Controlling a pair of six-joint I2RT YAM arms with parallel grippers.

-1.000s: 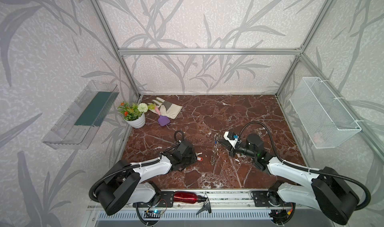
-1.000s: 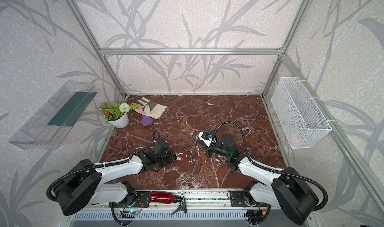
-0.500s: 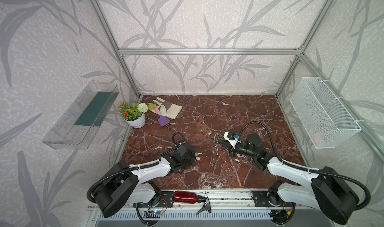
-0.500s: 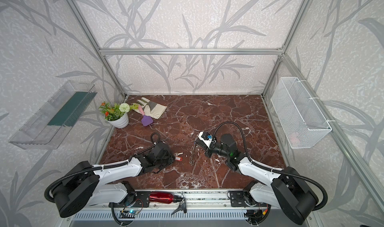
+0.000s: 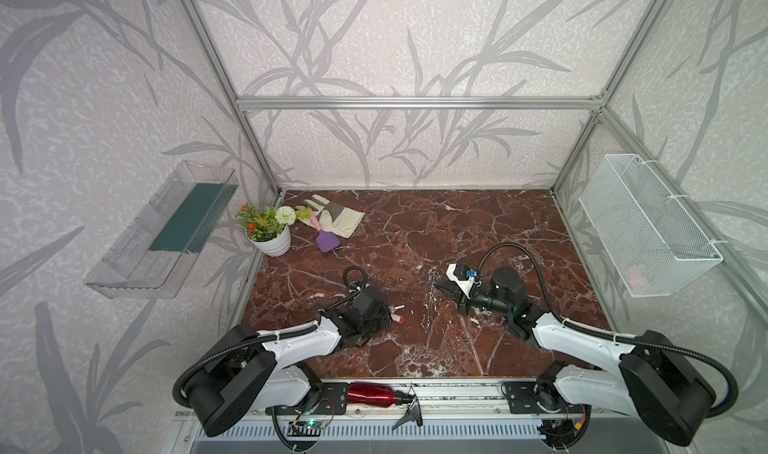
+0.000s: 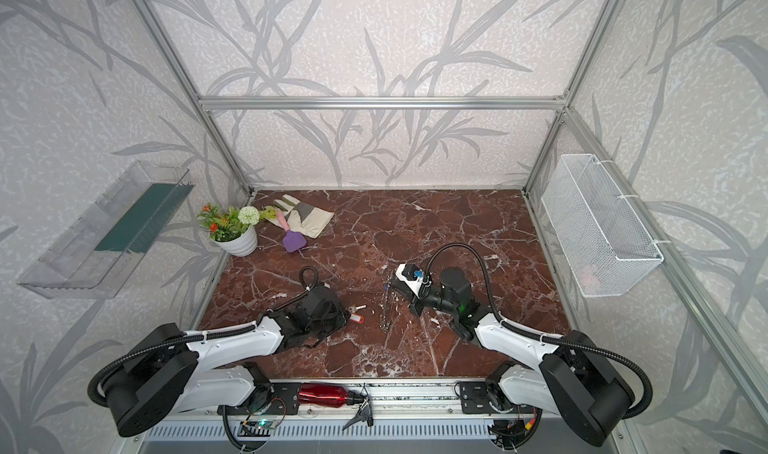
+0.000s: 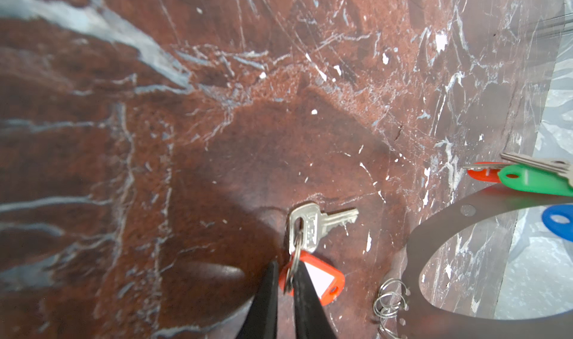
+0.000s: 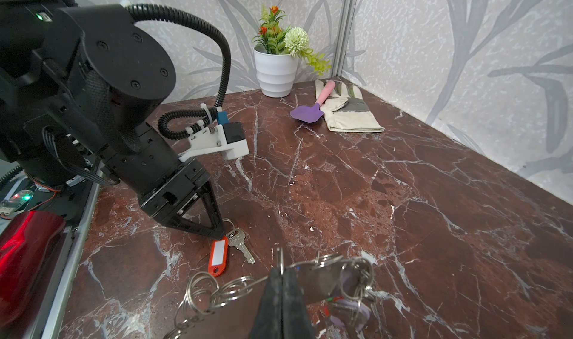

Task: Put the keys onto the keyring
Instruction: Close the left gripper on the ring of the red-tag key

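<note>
Here the left end effector [image 7: 286, 264] is pinched on the small ring of the red-tagged key [image 7: 310, 225], which lies on the bench [image 7: 217, 135]. Nearby, the keyring [image 8: 319, 280] is held upright on edge, its plate clamped by the pressed-together right end effector [image 8: 280, 273].

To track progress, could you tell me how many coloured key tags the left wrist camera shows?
4. A white-labelled red-orange tag lies at the left gripper; a second red-orange tag, a green tag and a blue tag cluster by the keyring. More may be hidden.
</note>
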